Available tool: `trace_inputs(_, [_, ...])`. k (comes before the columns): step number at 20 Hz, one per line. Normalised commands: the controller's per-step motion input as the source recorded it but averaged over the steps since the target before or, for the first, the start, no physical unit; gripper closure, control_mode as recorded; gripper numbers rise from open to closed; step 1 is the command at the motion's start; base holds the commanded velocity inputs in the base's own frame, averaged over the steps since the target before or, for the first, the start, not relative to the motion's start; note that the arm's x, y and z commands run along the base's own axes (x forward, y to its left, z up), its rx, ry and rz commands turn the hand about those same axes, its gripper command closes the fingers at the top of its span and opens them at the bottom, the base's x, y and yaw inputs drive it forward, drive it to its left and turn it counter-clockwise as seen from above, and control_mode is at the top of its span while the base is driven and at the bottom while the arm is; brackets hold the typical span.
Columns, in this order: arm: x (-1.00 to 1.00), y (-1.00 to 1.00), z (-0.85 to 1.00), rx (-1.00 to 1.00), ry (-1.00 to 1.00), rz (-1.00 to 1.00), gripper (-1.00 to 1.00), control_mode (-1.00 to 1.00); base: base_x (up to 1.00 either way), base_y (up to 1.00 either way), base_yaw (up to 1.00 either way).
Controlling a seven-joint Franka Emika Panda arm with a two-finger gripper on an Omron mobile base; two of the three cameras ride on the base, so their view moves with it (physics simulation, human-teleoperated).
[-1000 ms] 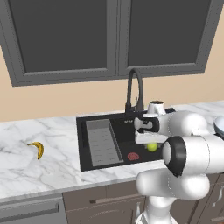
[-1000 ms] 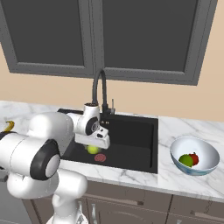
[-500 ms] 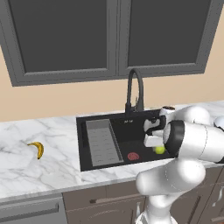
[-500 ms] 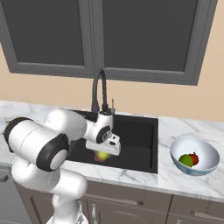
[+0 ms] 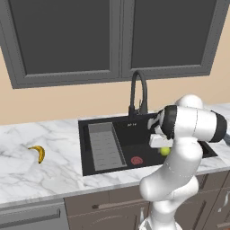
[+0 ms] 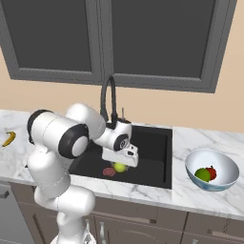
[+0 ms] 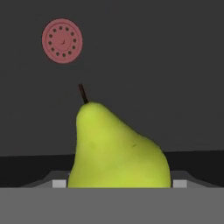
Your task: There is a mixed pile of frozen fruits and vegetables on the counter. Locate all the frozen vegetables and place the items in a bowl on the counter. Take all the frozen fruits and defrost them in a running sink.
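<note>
- The yellow-green pear (image 7: 118, 146) hangs over the black sink (image 6: 152, 138), just beside the reddish drain (image 7: 62, 40) and a little above the basin floor.
- The claw (image 6: 121, 163) is pinching the pear; its jaws stand wide around the broad lower part of the fruit.
- In my judgement the step is to set the pear down in the sink: lower it close to the floor near the drain before letting go, so that it does not roll or bounce.
- Farther from the sink, the bowl (image 6: 224, 183) on the bench (image 6: 190, 143) holds a green piece and a red piece; the banana (image 5: 38, 153) lies on the other side.
- The finger tips are hidden behind the pear, and I cannot tell whether water runs from the faucet (image 5: 137, 92).
</note>
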Motion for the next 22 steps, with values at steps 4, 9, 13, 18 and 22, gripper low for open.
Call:
trace_inputs(4, [0.3,-0.07,-0.32,-0.01,0.09,-0.03,1.0,-1.0,0.0,0.0,0.0])
trace_inputs(9, [0.28,-0.13,-0.29,-0.02,0.06,-0.04,1.0,-1.0,0.0,0.0,0.0])
trace_inputs(13, [0.14,-0.15,-0.29,-0.01,0.03,-0.04,1.0,-1.0,0.0,0.0,0.0])
trace_inputs(18, [0.08,-0.05,-0.35,-0.04,0.0,-0.04,1.0,-1.0,0.0,0.0,0.0])
trace_inputs(22, [0.04,0.0,-0.39,-0.06,0.0,-0.04,1.0,-1.0,0.0,0.0,0.0])
